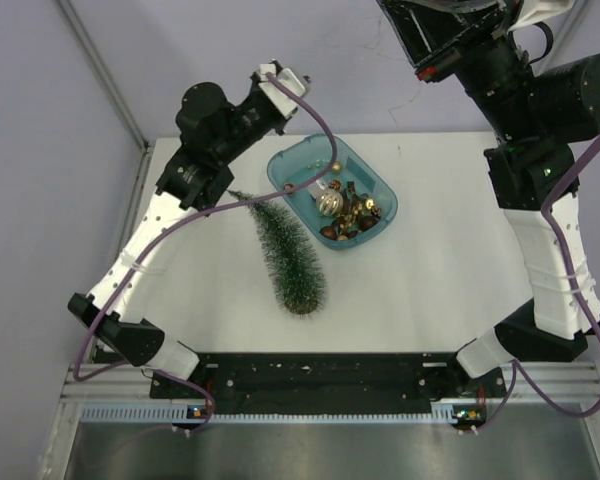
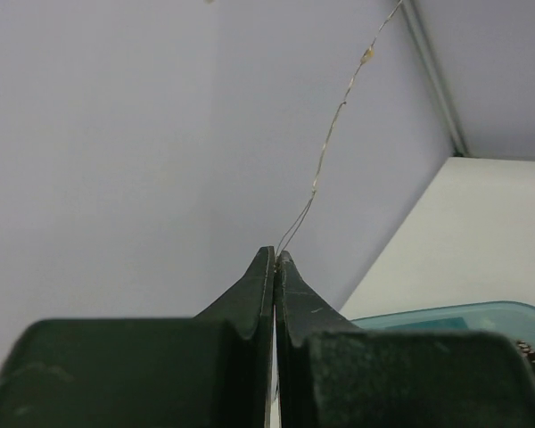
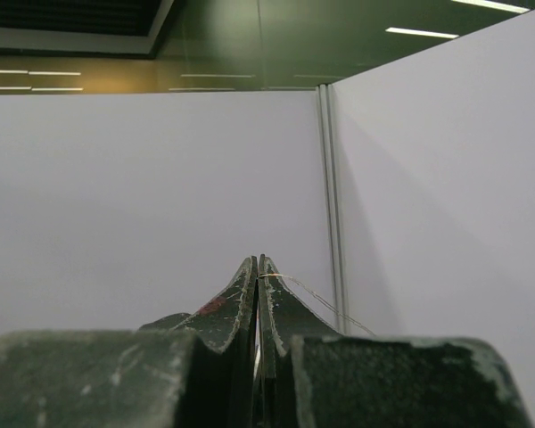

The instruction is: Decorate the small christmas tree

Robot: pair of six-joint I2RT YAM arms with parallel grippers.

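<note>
1. Top external view: the white surface [image 1: 430, 290] fills the middle of the frame, with a teal tray [image 1: 295, 165] set toward its far middle.
2. The left arm [image 1: 150, 230] reaches up from the near left corner to a point beyond the tray's far left corner. The right arm [image 1: 550, 270] rises on the tray's right side and runs out of the top of the frame.
3. The small christmas tree [image 1: 290, 255] lies flat on its side on the surface, just left of the tray. Its tip points to the far left and its wide end lies nearer the arm bases than the tray. I cannot tell whether it touches the tray.
4. The tray sits at an angle and holds a heap of small gold and brown ornaments [image 1: 352, 210], among them a pale shiny ball [image 1: 328, 203].
5. Left wrist view: the left hand [image 2: 275, 254] is fully closed, pinching a thin wire [image 2: 325, 147] at its fingertips. The wire climbs away to the upper right, and a corner of the tray shows below right.
6. Right wrist view: the right hand [image 3: 259, 260] is also pressed shut, with the same kind of fine wire [image 3: 312, 294] coming out at its tips and trailing right.
</note>
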